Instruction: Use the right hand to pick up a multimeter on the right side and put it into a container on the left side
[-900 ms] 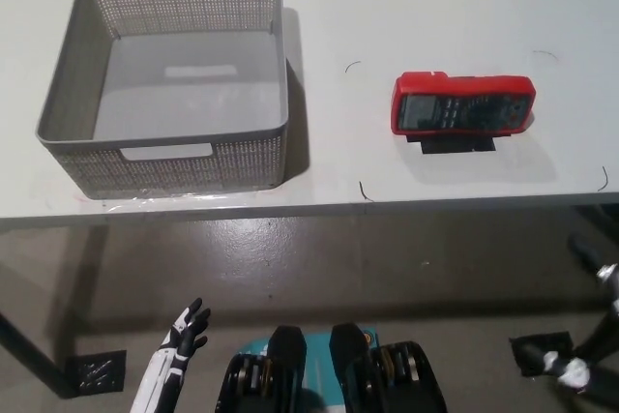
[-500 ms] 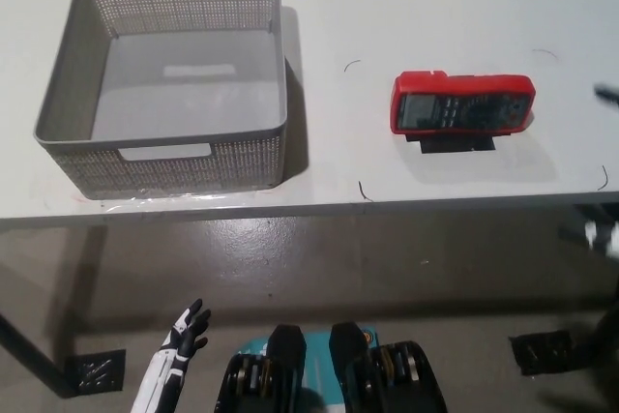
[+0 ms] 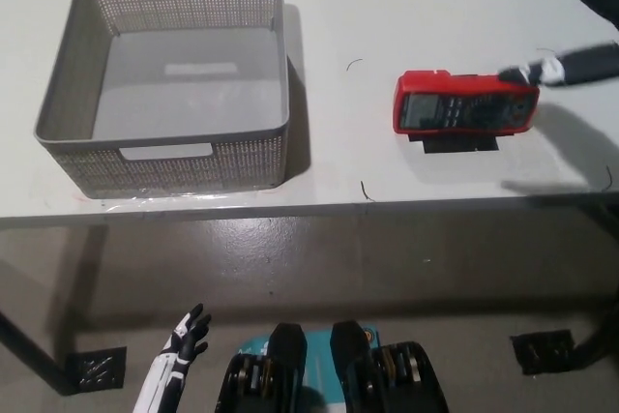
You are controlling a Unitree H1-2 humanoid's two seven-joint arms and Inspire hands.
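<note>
A red multimeter (image 3: 464, 103) with a dark face lies flat on the white table (image 3: 387, 7), right of centre, over a black tape mark. My black right hand (image 3: 571, 21) is above the table at the far right, open, its fingers spread. One fingertip (image 3: 513, 74) reaches the multimeter's upper right corner; I cannot tell if it touches. The grey perforated container (image 3: 261, 74) stands empty on the left side of the table. My white left hand (image 3: 179, 355) rests low at the bottom left, below the table edge, open.
The table's front edge (image 3: 309, 208) runs across the middle of the picture, with floor below it. A black tape mark (image 3: 455, 144) shows under the multimeter. Thin pen marks dot the table around the multimeter.
My right hand has risen from below the table edge at the far right to above the table, beside the multimeter's right end. The multimeter, container and left hand have stayed put.
</note>
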